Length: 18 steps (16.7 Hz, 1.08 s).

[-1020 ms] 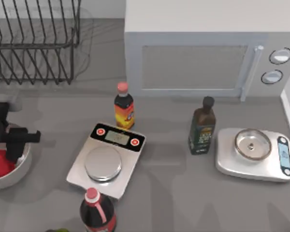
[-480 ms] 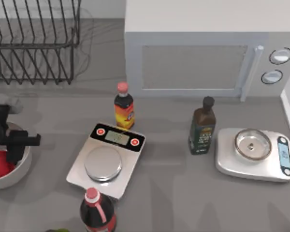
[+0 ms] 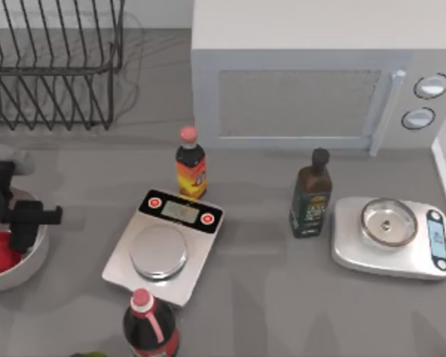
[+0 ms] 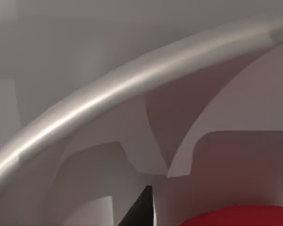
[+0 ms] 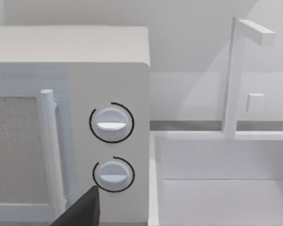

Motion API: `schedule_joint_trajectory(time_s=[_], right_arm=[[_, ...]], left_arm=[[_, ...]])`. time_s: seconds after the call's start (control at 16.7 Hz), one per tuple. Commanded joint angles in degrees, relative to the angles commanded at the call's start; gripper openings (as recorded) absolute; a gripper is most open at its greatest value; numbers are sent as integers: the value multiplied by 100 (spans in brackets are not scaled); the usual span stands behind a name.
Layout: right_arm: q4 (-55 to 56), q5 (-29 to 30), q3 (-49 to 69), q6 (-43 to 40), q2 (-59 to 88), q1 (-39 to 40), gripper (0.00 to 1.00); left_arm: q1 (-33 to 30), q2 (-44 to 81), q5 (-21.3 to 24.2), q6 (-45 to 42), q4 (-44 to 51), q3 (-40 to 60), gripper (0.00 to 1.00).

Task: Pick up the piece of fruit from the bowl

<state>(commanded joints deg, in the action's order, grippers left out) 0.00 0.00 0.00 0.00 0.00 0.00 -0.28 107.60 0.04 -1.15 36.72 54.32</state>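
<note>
1. Microwave (image 3: 312, 82) and dish rack (image 3: 56, 63) line the back, well apart from my work
2. Bowl (image 3: 31, 262) sits at the table's left edge; I judge its high rim forces a descent from above
3. Square scale (image 3: 165, 245) stands beside the bowl, cola bottle (image 3: 150, 327) near; neither blocks
4. My left gripper (image 3: 13, 223) hangs over the bowl; I cannot tell its jaw state
5. Piece of fruit (image 3: 0, 251) lies inside the bowl, under the gripper
6. My right arm is out of the top view, its camera facing the microwave dials (image 5: 112, 123)

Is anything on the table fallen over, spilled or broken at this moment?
Nothing stands out. The three bottles stand upright, both scales lie flat, and the red fruit sits inside the bowl at the table's left, under the left gripper.
</note>
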Motion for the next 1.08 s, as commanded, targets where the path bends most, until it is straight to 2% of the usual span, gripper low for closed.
schedule_joint_trajectory(time_s=[0.18,0.24,0.66,0.72,0.9,1.08], right_arm=[[0,0,0,0,0,0,100],[0,0,0,0,0,0,100],[0,0,0,0,0,0,100],[0,0,0,0,0,0,100],[0,0,0,0,0,0,100],[0,0,0,0,0,0,100]], left_arm=[[0,0,0,0,0,0,2],[0,0,0,0,0,0,0],[0,0,0,0,0,0,0],[14,-534,-14,-70,387,115,0],[11,-507,-15,-68,596,319,0],[1,-472,-15,-58,1345,1051,0]])
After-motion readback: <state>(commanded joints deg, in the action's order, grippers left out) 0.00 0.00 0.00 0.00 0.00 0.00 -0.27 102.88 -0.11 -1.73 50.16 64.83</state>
